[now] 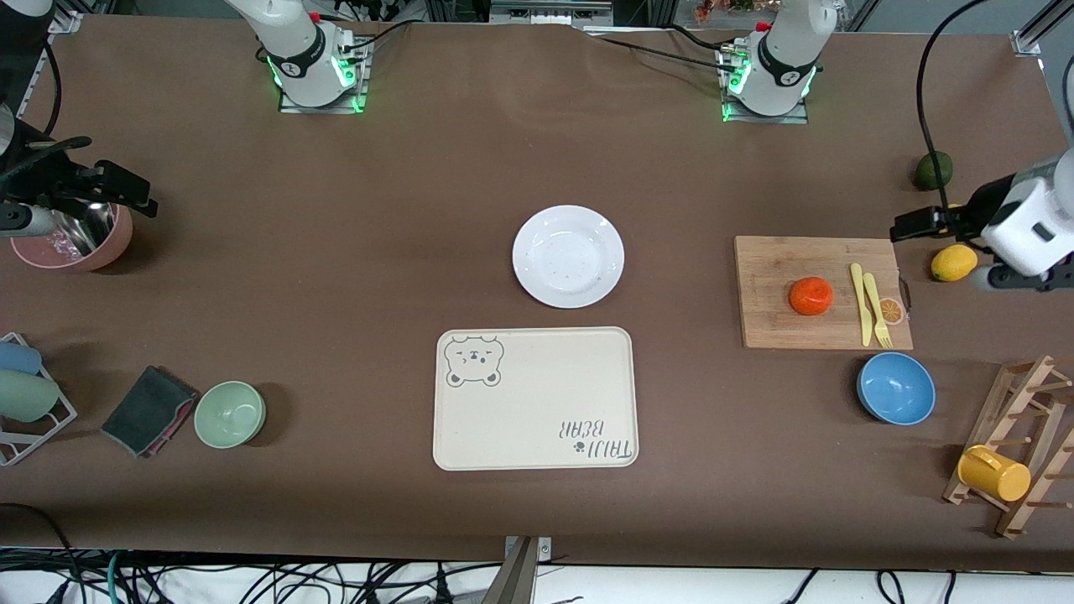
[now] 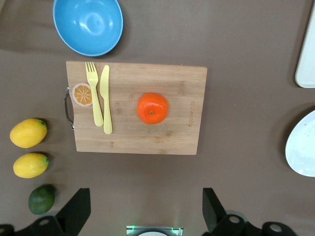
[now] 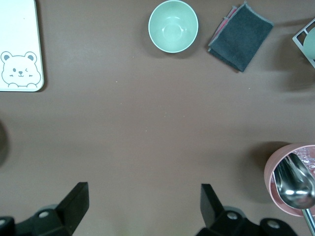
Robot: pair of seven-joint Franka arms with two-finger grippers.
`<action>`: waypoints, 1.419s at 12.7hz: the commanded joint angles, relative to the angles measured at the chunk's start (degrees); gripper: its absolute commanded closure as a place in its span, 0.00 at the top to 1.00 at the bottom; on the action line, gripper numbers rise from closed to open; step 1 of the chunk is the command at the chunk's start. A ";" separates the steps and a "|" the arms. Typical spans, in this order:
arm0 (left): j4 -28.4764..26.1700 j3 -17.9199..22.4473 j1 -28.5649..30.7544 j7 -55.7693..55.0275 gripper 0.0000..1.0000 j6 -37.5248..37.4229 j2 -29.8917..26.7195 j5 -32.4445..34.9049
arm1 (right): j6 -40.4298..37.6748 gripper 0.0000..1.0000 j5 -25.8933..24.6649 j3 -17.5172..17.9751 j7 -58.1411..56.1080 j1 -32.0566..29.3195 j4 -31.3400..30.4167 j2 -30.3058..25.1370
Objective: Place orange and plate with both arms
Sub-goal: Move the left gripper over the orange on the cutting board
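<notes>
The orange (image 1: 810, 296) sits on a wooden cutting board (image 1: 780, 331) toward the left arm's end of the table; it also shows in the left wrist view (image 2: 152, 108). The white plate (image 1: 568, 256) lies empty at the table's middle, and its edge shows in the left wrist view (image 2: 302, 147). My left gripper (image 1: 910, 225) (image 2: 145, 196) is open and empty, up over the table by the lemons, apart from the orange. My right gripper (image 1: 138, 195) is open and empty over the pink cup at the right arm's end (image 3: 145, 191).
A cream bear-print tray (image 1: 537, 403) lies nearer the camera than the plate. A yellow fork and knife (image 1: 868, 302) lie on the board. Around it are a blue bowl (image 1: 896, 388), lemons (image 1: 953, 262), a green fruit (image 1: 933, 170) and a mug rack (image 1: 994, 474). A green bowl (image 1: 230, 413), cloth (image 1: 149, 411) and pink cup (image 1: 75, 239) are at the right arm's end.
</notes>
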 commanded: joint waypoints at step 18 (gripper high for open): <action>-19.84 -0.34 -0.51 1.23 1.00 27.74 13.85 0.22 | -0.67 1.00 0.26 0.11 -0.43 0.01 -0.29 -0.32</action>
